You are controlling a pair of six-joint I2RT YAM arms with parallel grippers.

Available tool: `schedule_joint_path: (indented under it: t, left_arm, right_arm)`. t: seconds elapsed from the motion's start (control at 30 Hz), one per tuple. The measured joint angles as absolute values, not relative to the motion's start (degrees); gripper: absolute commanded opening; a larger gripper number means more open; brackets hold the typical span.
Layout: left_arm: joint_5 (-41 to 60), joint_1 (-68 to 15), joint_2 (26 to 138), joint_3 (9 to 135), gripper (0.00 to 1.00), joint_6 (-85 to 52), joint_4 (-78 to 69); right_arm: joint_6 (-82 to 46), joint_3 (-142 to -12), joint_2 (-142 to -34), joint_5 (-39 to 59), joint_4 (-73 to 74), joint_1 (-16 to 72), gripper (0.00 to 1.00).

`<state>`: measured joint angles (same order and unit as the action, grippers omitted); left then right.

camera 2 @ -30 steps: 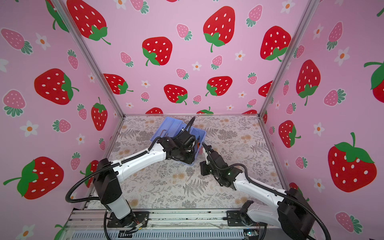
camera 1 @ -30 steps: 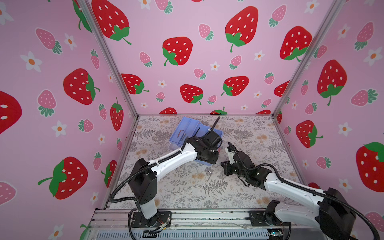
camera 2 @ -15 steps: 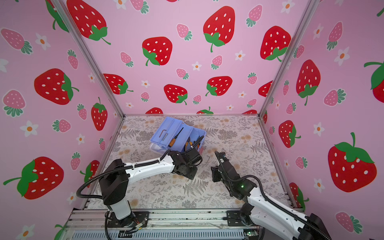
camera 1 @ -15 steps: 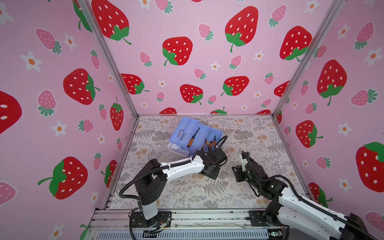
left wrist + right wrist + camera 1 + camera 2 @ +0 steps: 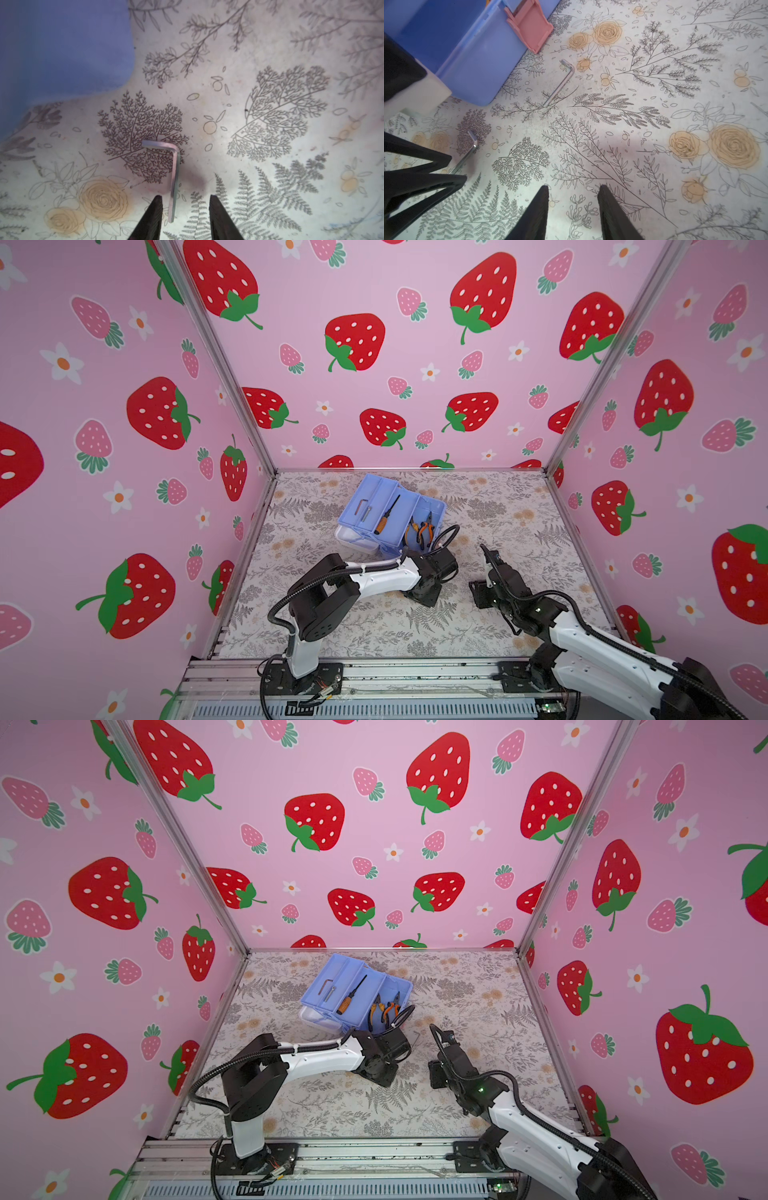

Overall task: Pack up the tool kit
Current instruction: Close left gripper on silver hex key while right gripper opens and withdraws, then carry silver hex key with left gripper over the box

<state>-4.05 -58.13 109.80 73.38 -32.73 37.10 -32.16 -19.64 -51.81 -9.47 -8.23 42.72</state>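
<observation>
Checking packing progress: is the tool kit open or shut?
Open: the tool kit shows its tray and base uncovered, with screwdriver and pliers visible inside.

No lettering, label, brand mark, number or sign can be read in any view. The tool kit [image 5: 374, 497] shows plain blue plastic, the hex key [image 5: 175, 176] in the left wrist view shows bare metal with no legible stamp, and the tabletop [image 5: 519, 531] carries only a printed floral pattern. The walls [image 5: 519, 398] bear strawberry and flower motifs only, no writing.
</observation>
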Motion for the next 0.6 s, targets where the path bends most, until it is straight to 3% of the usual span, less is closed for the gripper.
schedule_joint_path:
  t: [0.17, 0.37, 0.4, 0.6]
  left_arm:
    - [-4.0, -58.1, 111.2, 73.7, 0.27, -32.9, 36.4]
    - [-4.6, -58.1, 112.0, 74.8, 0.07, -33.0, 36.6]
    - [-4.5, -58.1, 112.0, 74.9, 0.00, -32.8, 36.6]
    - [-4.7, -58.1, 112.1, 75.5, 0.00, -32.3, 37.8]
  right_arm:
    - [-31.4, -21.1, -54.6, -7.6, -8.2, 41.2, 0.37]
    - [-31.2, -21.4, -54.5, -6.1, -8.2, 40.1, 0.36]
    - [-31.2, -21.4, -54.2, -5.9, -8.2, 39.9, 0.37]
    - [-31.4, -21.3, -51.0, -5.0, -8.3, 38.8, 0.37]
